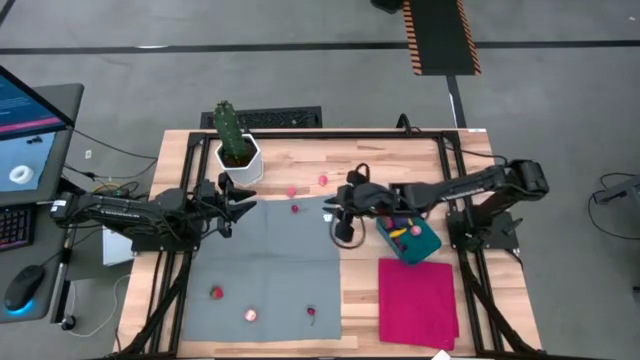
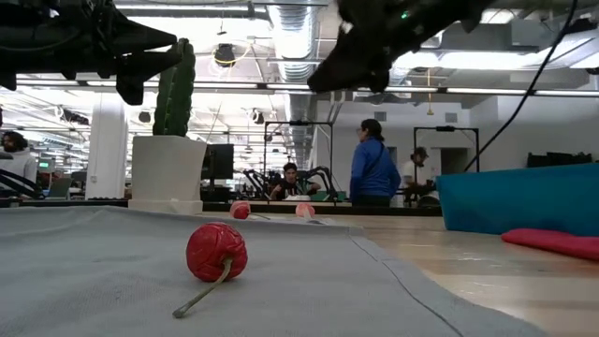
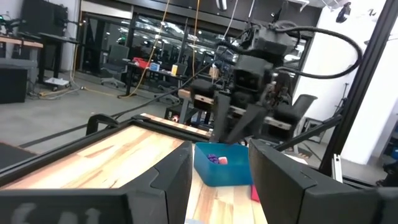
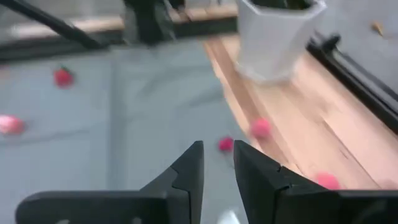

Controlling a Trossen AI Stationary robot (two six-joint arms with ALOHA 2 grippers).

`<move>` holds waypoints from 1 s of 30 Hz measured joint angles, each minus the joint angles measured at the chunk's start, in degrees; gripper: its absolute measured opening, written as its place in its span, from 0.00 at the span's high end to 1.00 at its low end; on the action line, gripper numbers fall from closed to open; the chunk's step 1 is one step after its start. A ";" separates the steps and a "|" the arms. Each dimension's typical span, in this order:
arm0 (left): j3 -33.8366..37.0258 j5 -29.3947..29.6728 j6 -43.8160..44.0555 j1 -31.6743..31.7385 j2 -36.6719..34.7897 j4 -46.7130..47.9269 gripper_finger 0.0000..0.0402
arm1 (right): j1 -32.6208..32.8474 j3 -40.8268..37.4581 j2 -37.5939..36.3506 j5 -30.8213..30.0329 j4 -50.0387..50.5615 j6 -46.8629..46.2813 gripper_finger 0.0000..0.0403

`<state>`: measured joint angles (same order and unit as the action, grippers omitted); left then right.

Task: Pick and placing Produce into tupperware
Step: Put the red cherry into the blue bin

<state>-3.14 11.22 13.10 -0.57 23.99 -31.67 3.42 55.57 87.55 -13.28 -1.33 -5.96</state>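
My right gripper (image 1: 343, 222) hangs empty over the grey mat (image 1: 265, 270), fingers narrowly parted. Just beside it the teal tub (image 1: 412, 240) sits skewed on the counter (image 1: 290, 160), long axis diagonal. My left gripper (image 1: 238, 205) waits parted near the cactus pot (image 1: 240, 160).

The table (image 1: 300, 145) is pale wood with visible grain, framed in matt black metal rails (image 1: 170, 250); a grey cloth (image 1: 270, 270) lies smooth and matt at its nine o'clock side, a magenta cloth (image 1: 418, 300) at four o'clock. The teal tupperware (image 1: 420, 243) looks like smooth plastic; the red produce piece (image 2: 216, 252) nearest the low camera has a wrinkled, slightly glossy skin.
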 joint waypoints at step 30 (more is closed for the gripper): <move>0.00 -0.20 1.73 0.01 0.00 1.34 0.63 | -7.36 31.39 28.30 12.62 32.64 17.83 0.73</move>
<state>-3.14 11.03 14.83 -0.56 23.99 -30.33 -3.95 86.96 115.85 -0.66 31.31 11.88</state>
